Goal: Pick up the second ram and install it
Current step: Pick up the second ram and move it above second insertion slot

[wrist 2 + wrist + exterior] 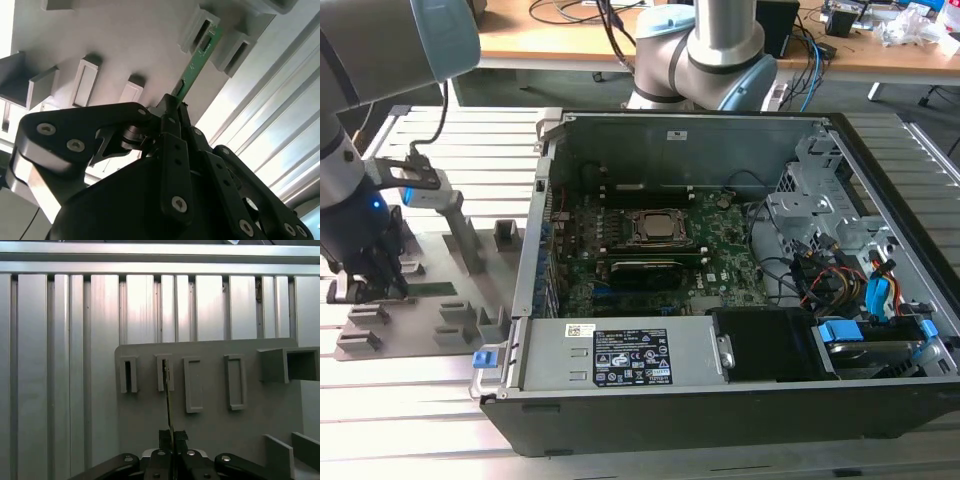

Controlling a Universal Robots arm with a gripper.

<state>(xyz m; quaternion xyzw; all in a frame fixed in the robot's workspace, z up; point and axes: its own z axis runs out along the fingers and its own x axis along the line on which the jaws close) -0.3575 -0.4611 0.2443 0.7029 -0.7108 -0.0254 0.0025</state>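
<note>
Standing on its long edge, the second ram, a thin, long green circuit-board stick with small dark chips [198, 61], is grasped near one end by the black metal gripper [176, 106]. The jaws are clenched on the stick, one black finger [168, 127] pressed against each flat face. In the first wrist view the second ram [168, 402] is seen edge-on as a dark line running straight out from between the fingertips of the gripper [172, 434]. Its far end is lifted clear above a small grey slotted block [164, 372] on a flat grey holder plate [225, 427]. Other slotted blocks of the same kind are ranged beside it in a row.

In the exterior view the gripper [370, 285] is set low over the holder plate [430, 312] at the exterior view's left. The plate is laid on a ribbed aluminium table [420, 405]. Just beside the plate, toward the exterior view's right, an open black computer case [720, 140] is placed, apart from the gripper. Inside it a green motherboard [725, 262] is exposed, with a square metal-framed processor socket [660, 228] near its middle.
</note>
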